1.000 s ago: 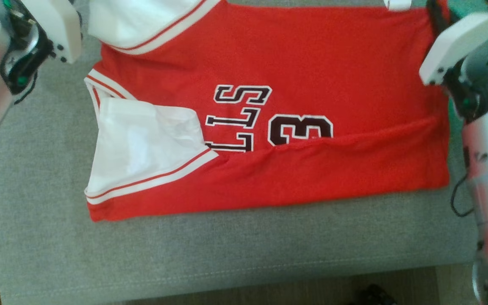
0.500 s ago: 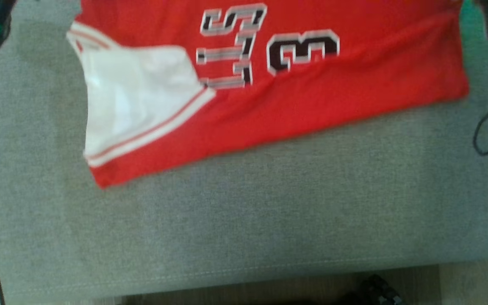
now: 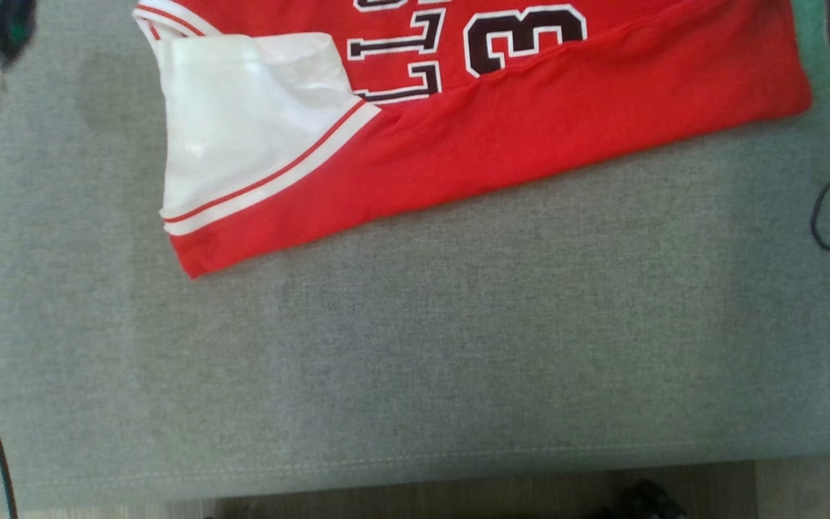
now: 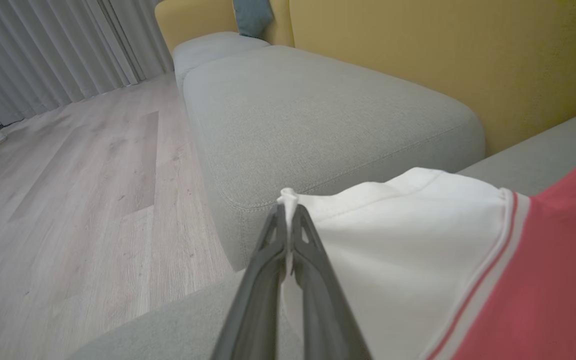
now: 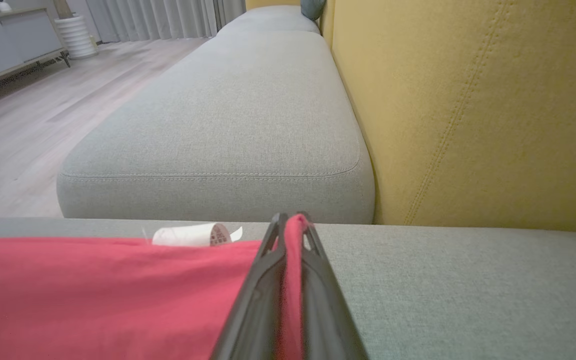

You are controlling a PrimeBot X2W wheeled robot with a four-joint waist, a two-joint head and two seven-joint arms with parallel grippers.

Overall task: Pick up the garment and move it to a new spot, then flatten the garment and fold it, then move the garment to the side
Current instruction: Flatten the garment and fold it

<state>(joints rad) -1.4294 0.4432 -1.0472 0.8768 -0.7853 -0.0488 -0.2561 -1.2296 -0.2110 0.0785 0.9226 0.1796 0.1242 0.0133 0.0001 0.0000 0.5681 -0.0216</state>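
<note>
- Red basketball jersey (image 3: 566, 122) with white-and-red striped trim and a dark number 3 (image 3: 523, 40) lies on the grey woven seat cushion (image 3: 415, 360). It's up at the far side of the head view, with its near edge slanting a bit.
- Its long axis runs left to right across us, so each arm gets its own end: shoulder end on our left, hem end on our right.
- Our left gripper (image 4: 288, 220) is pinched tight on a white corner of the jersey, with a little nub of cloth poking out past the tips.
- Our right gripper (image 5: 292, 235) is clamped on a red edge, cloth running down between the fingers. A white label (image 5: 193, 234) sits just beside it.
- We reckon the next move depends on both ends travelling together, since the cloth spans the two grips and neither arm is nearer.
- The fabric looks thin, soft and floppy, and smooth on the white inside panel (image 3: 242, 122), so it'll probably sag or crease if one side lags.
- The yellow stitched backrest (image 5: 468, 100) is just behind, and there's pale wood floor (image 4: 68, 175) off to the side.
</note>
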